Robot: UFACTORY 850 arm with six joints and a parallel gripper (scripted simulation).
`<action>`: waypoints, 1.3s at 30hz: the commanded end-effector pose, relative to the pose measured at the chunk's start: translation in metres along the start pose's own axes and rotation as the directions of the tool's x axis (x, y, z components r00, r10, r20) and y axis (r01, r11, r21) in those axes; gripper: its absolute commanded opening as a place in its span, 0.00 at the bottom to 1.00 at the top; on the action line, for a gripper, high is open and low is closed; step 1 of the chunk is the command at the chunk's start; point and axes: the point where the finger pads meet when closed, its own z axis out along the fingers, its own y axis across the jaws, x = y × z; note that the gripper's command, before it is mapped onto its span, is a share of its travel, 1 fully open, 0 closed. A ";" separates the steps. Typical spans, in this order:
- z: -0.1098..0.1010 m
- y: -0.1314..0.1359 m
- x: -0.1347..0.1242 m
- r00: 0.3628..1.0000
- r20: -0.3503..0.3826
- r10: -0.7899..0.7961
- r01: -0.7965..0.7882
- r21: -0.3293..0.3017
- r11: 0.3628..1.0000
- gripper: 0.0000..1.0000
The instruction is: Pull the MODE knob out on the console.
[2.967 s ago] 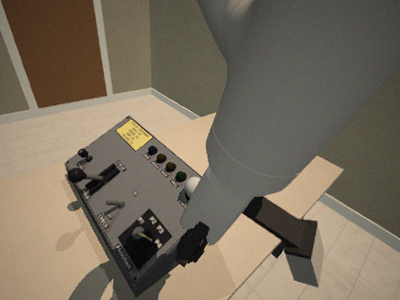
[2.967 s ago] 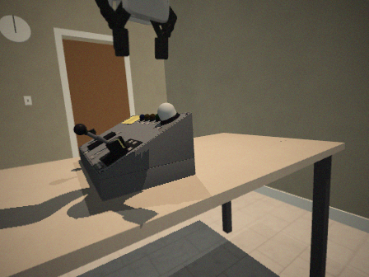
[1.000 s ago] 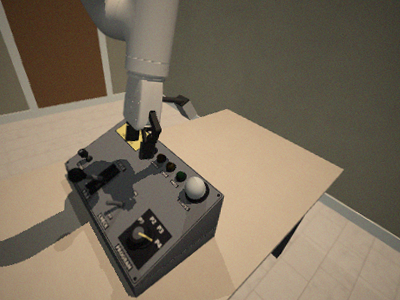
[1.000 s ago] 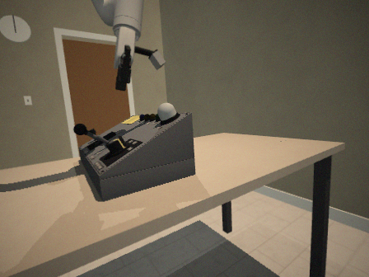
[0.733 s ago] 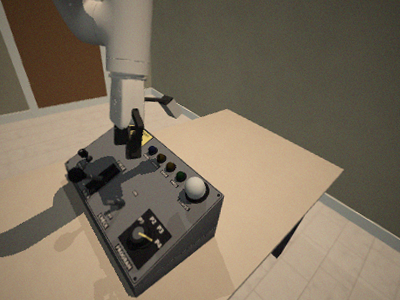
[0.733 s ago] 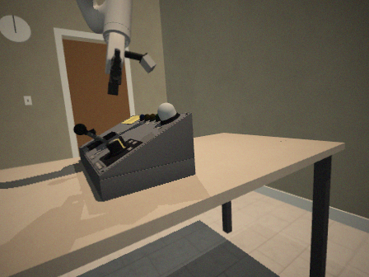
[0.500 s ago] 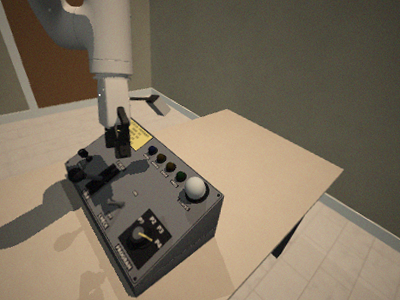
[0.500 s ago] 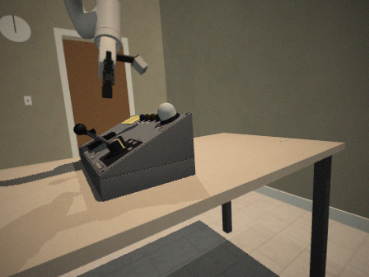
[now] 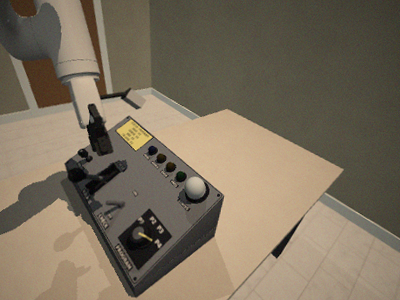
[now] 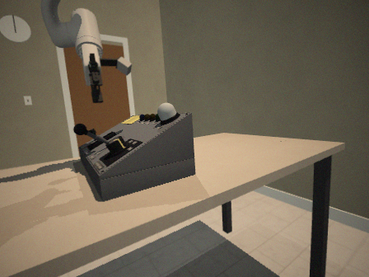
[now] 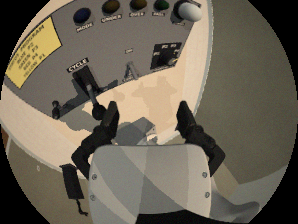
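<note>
Matte table (image 10: pixel 255 152), wedge-shaped grey console (image 10: pixel 165 144)

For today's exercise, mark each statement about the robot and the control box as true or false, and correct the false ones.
1. The gripper hangs open in the air above the control box, touching nothing. True.
2. The white round knob sits at the end of a row of four small coloured buttons. True.
3. The yellow label is on the side wall of the box. False: it is on the sloped top panel, near the back edge.
4. The box stands on the floor. False: it stands on the table.
5. The gripper holds the black ball lever. False: the lever stands free, well below the fingers.
</note>
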 end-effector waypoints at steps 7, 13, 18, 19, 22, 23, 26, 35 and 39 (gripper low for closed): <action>-0.009 -0.018 -0.018 0.981 -0.194 0.022 -0.041 -0.091 0.995 1.00; -0.015 -0.027 -0.025 0.957 -0.288 0.026 -0.058 -0.102 0.993 1.00; -0.021 -0.037 -0.032 0.925 -0.378 0.030 -0.072 -0.098 0.993 1.00; -0.021 -0.037 -0.032 0.925 -0.378 0.030 -0.072 -0.098 0.993 1.00; -0.024 -0.042 -0.035 0.907 -0.421 0.032 -0.078 -0.091 0.993 1.00; -0.024 -0.042 -0.035 0.907 -0.421 0.032 -0.078 -0.091 0.993 1.00; -0.031 -0.052 -0.042 0.866 -0.499 0.038 -0.084 -0.069 0.994 1.00; -0.044 -0.072 -0.056 0.779 -0.625 0.057 -0.076 -0.003 0.997 1.00; -0.047 -0.077 -0.059 0.757 -0.650 0.063 -0.070 0.016 0.997 1.00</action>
